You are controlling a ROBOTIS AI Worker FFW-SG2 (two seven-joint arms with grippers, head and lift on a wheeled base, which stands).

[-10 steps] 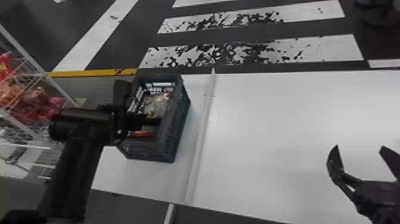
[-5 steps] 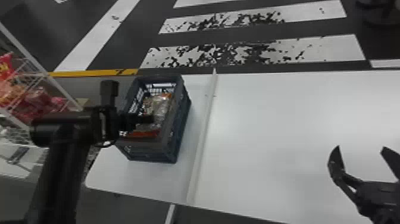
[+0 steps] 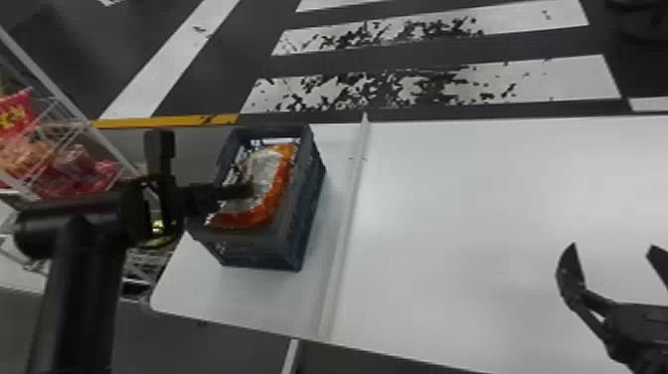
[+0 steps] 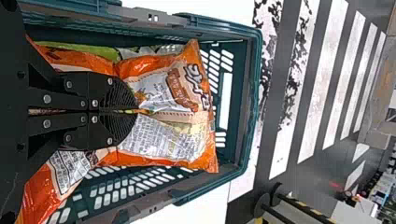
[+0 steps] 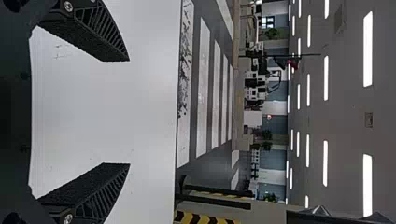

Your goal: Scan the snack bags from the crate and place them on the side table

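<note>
My left gripper (image 3: 244,190) is over the crate (image 3: 310,199), at an orange and silver snack bag (image 3: 278,186) that fills much of the crate's opening. In the left wrist view, the left gripper (image 4: 135,111) is shut on this snack bag (image 4: 180,93), its fingers pinching a fold near the middle. Other bags (image 4: 74,172) lie beneath and beside it within the green crate (image 4: 254,107). On the right, my right gripper (image 3: 614,248) stands apart over the white table; the right wrist view shows the gripper (image 5: 129,112) open with nothing between its fingers.
A raised strip (image 3: 343,229) crosses the white table (image 3: 477,199) just right of the crate. Left of the crate stands a wire rack (image 3: 84,129) holding red snack bags (image 3: 74,169). Striped floor lies behind the table.
The left forearm has risen a little. The bag at the left gripper has risen and turned, with more of its orange edge exposed. The right arm has stayed still.
</note>
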